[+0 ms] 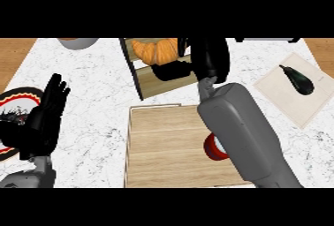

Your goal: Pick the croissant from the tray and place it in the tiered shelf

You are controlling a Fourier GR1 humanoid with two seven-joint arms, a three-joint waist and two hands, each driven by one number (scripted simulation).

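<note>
Croissant (155, 49) lying inside the tiered shelf (153, 86) at the far side of the counter (98, 88), just left of the right hand (210, 57); whether that hand grips it or has let go cannot be told. Left hand (44, 112) open, fingers upright, at the left edge over a plate (18, 95). Wooden tray (163, 150) lies nearer, partly under the right forearm (241, 132).

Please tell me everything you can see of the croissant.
The croissant is orange-brown with darker ridges across its crust. It lies inside the wooden tiered shelf, at the view's top edge, which cuts its upper part. The black right hand is close at its right and lower sides; contact cannot be told.
</note>
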